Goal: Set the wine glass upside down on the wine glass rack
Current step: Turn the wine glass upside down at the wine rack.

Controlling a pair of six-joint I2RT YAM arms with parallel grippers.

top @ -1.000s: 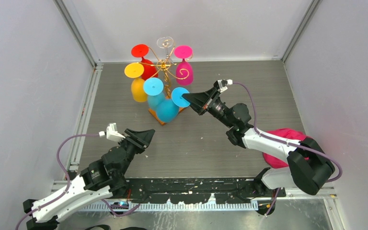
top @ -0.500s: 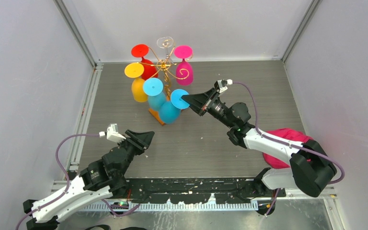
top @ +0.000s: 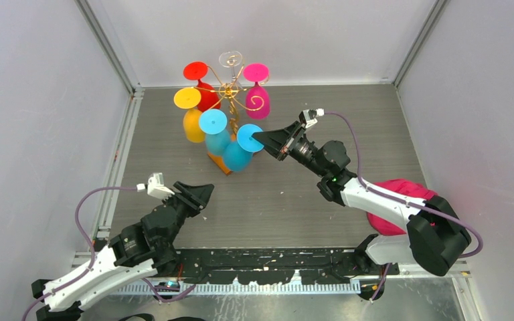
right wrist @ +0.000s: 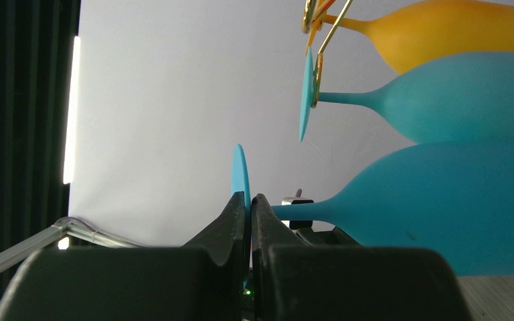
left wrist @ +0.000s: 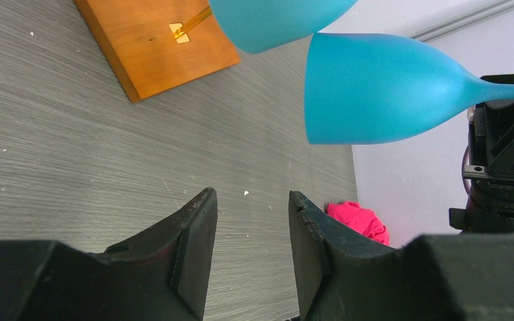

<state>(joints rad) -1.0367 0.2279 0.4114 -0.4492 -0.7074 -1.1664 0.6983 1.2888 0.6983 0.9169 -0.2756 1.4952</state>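
Note:
The wine glass rack [top: 230, 93] is gold wire on an orange-brown wooden base [top: 215, 163], at the back centre of the table. My right gripper [top: 261, 138] is shut on the flat foot [top: 249, 137] of a blue wine glass, held upside down, its bowl [top: 237, 157] hanging beside the rack's near right side. In the right wrist view the jaws [right wrist: 249, 198] pinch the foot's edge [right wrist: 239, 167], with the bowl [right wrist: 455, 204] to the right. My left gripper [top: 204, 191] is open and empty, near the front left; its view shows the held glass [left wrist: 381, 90] and base [left wrist: 154, 40].
Hanging upside down on the rack are a red glass [top: 202, 83], a yellow glass [top: 191, 115], a pink glass [top: 258, 95], a clear glass [top: 230, 59] and another blue glass [top: 215, 131]. A pink cloth [top: 401, 198] lies by the right arm's base. Walls close in the table.
My right gripper has held the blue glass almost still. The left arm has barely shifted.

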